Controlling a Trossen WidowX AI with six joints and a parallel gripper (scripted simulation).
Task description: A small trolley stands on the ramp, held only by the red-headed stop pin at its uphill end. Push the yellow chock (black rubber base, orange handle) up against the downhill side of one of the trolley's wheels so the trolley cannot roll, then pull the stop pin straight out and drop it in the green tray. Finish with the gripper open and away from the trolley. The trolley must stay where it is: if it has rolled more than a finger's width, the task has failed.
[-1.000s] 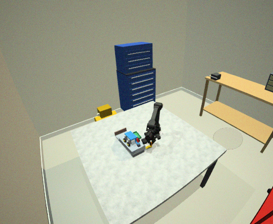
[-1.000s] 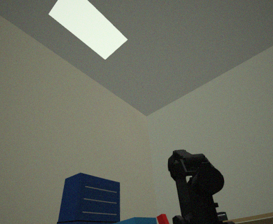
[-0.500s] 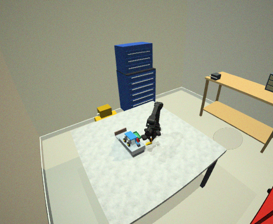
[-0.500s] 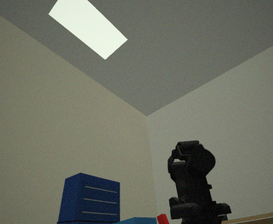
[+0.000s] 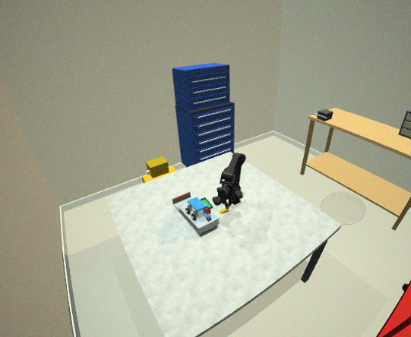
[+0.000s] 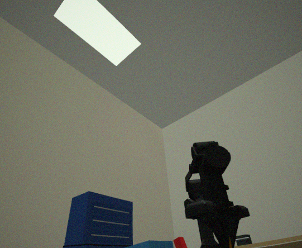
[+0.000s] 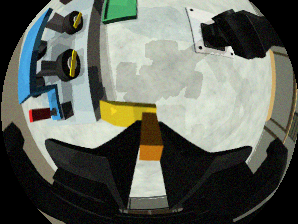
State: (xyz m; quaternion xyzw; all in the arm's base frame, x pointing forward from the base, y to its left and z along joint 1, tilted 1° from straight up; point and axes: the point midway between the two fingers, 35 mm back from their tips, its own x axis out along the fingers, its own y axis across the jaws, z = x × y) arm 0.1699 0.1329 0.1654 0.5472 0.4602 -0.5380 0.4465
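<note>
The gripper [image 5: 227, 206] [image 6: 223, 243] [image 7: 148, 125] is closed on the orange handle [image 6: 230, 243] [image 7: 151, 151] of the yellow chock [image 5: 223, 211] [image 7: 124, 114], its fingers pinched to a narrow gap with the handle between them. The chock hangs from that grip above the speckled pale tabletop [image 5: 227, 266], near the ramp [image 5: 209, 227] [image 7: 86, 109] at its pin end and well apart from any trolley wheel; just how high it is, I cannot tell. The blue-topped trolley [image 5: 197, 203] [image 6: 153, 244] [image 7: 29, 70] stands on the ramp on dark wheels with yellow hubs, two of them plain to see in the wrist view. The red-headed stop pin [image 5: 207, 211] [image 6: 180, 242] [image 7: 40, 115] is at the trolley's uphill end, beside a small blue bracket [image 5: 208, 217] [image 7: 55, 103]. At the ramp's opposite end, a brown board [image 5: 181, 198] stands upright. The green tray [image 5: 207, 203] [image 7: 120, 12] lies on the tabletop beside the ramp, with the pin outside it. Behind the table is a tall blue drawer cabinet [image 5: 204, 118] [image 6: 102, 220].
</note>
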